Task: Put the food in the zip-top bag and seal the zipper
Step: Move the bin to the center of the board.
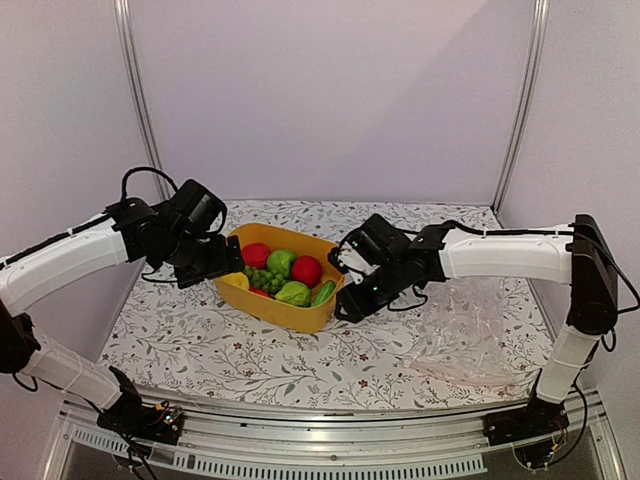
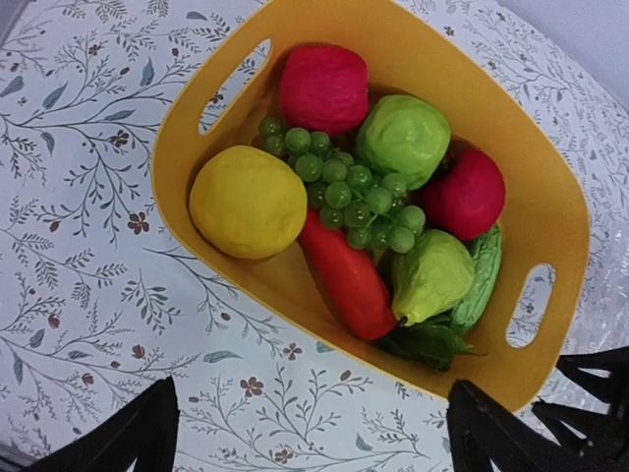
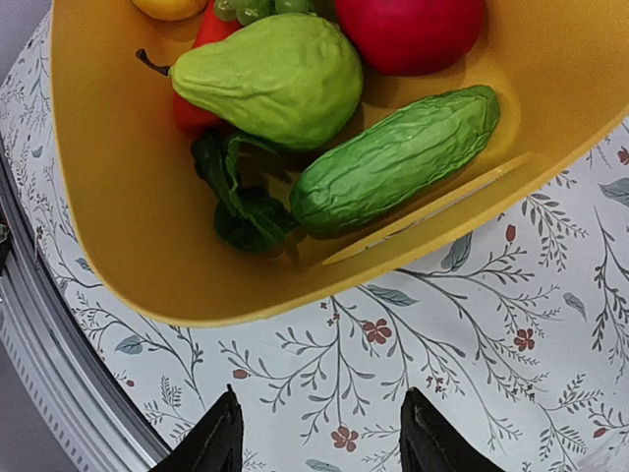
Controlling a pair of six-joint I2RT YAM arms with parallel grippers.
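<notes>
- Yellow basket holds all the food; the zip-top bag lies flat on the table to its right, apart from it.
- Left gripper and right gripper hover at opposite basket ends, both spread and empty.
- Best first pick is probably the cucumber: grip across its narrow width, clear of the wall.
- The limp bag's mouth likely needs the other arm to hold it open.

In the right wrist view the yellow basket runs past the top and right edges, cropping the red round piece. In the left wrist view the carrot lies partly under the grape bunch. From overhead, the zip-top bag is too faint to locate its zipper.
</notes>
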